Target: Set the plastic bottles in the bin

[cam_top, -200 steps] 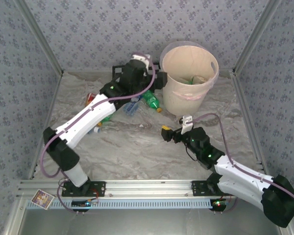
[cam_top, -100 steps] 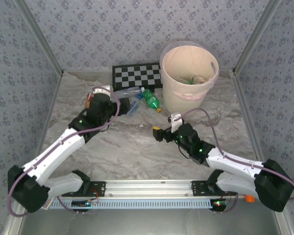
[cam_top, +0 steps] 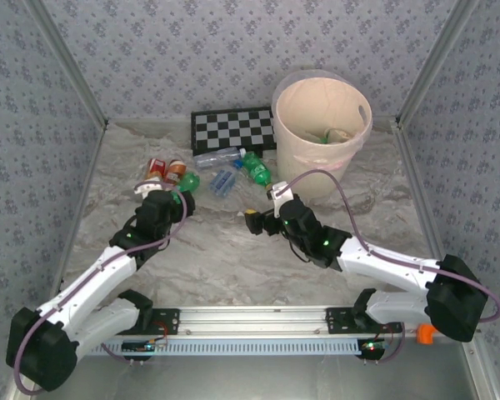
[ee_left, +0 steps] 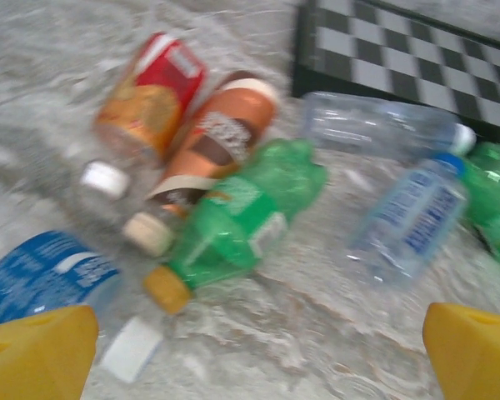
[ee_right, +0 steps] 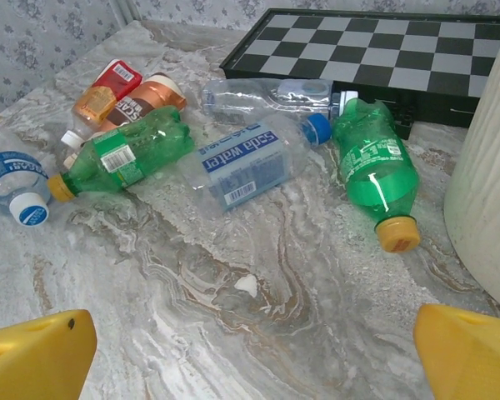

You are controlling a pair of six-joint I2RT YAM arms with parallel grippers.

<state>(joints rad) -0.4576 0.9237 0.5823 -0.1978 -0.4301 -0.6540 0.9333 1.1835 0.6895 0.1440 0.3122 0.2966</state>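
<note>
Beside the bin (cam_top: 312,162), by the checkerboard (cam_top: 233,127), the plastic bottles (ee_right: 242,162) are lying bunched on the table (cam_top: 233,250) while left gripper (ee_left: 252,354) and right gripper (ee_right: 254,350) are hanging wide open and empty, so a closing grab is probably risking nudging round neighbours into rolling away.

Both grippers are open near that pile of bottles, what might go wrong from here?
The green bottle lies against the orange-brown bottle, so the open left gripper may pinch both or knock one away. The right gripper faces the same cluster; the arms might collide. The clear bottle, lying on its side, may roll when touched.
</note>
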